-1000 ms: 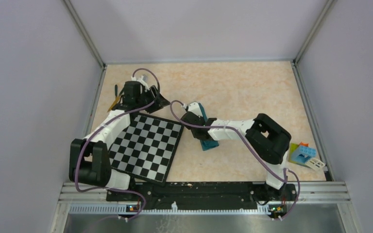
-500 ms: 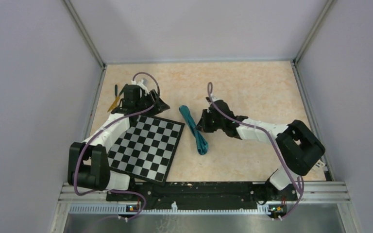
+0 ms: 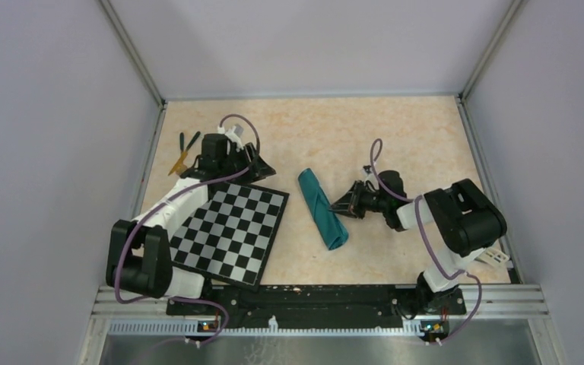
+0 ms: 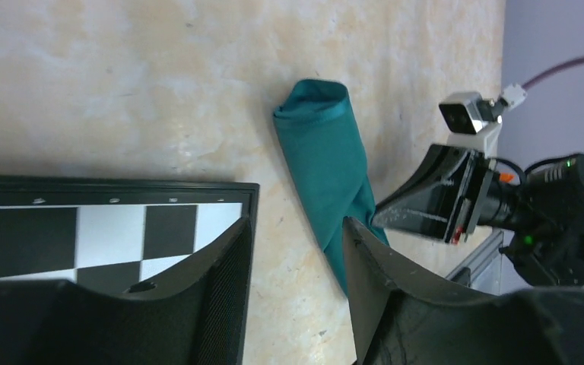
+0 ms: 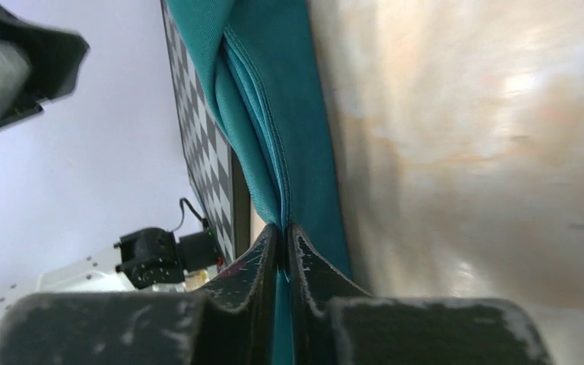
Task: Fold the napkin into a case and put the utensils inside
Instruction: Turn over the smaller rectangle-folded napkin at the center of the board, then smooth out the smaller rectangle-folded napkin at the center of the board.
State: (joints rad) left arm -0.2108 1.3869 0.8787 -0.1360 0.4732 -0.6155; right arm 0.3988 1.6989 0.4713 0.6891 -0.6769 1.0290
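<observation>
The teal napkin (image 3: 322,209) lies as a narrow oblong case right of the checkerboard, slanting toward the near right. My right gripper (image 3: 338,206) lies low at its right edge, pointing left. In the right wrist view its jaws (image 5: 283,228) are shut, and the napkin's (image 5: 274,91) seam runs straight into them. My left gripper (image 3: 262,169) hangs open and holds nothing at the checkerboard's far right corner, apart from the napkin (image 4: 323,152). The utensils lie at the far left: dark green sticks (image 3: 192,140) and a tan one (image 3: 176,164).
The black-and-white checkerboard (image 3: 232,228) covers the near left of the table. A white bit of a toy block (image 3: 496,257) shows behind my right arm at the near right. Grey walls close in the left, far and right sides.
My right arm has drawn back to the right, still at the napkin, which now lies further right and wider. My left gripper has shifted slightly right.
</observation>
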